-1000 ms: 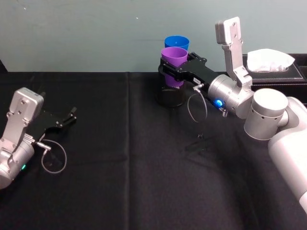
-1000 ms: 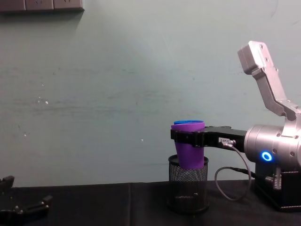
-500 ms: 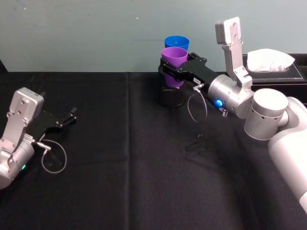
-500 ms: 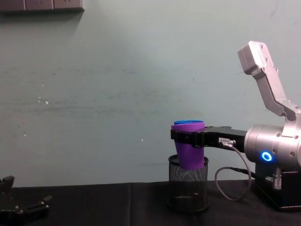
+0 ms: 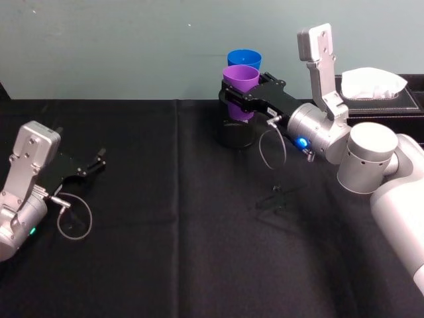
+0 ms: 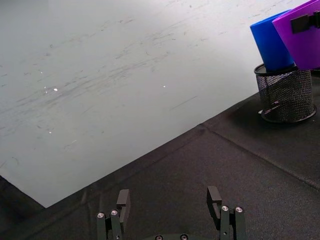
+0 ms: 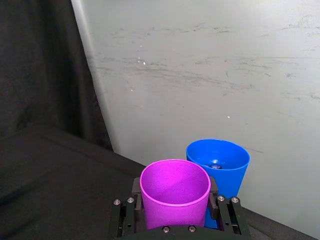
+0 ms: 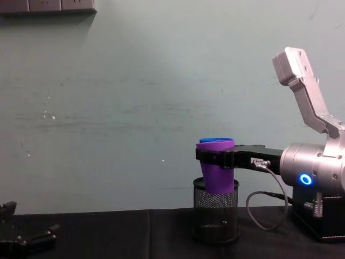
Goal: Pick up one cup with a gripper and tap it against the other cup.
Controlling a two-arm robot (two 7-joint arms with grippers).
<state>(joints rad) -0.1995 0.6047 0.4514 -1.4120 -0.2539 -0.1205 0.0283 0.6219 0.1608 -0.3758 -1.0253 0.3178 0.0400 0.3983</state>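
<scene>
My right gripper is shut on the purple cup, holding it upright over the near side of a black mesh pen holder. The blue cup stands in that holder just behind the purple one. In the right wrist view the purple cup sits between my fingers, and its far rim overlaps the blue cup. I cannot tell whether the two touch. In the chest view the purple cup hides all but the rim of the blue cup. My left gripper rests open at the table's left.
A black tissue box with white tissue stands at the back right, beside my right arm. A small dark object lies on the black cloth in front of the holder. The pale wall rises close behind the cups.
</scene>
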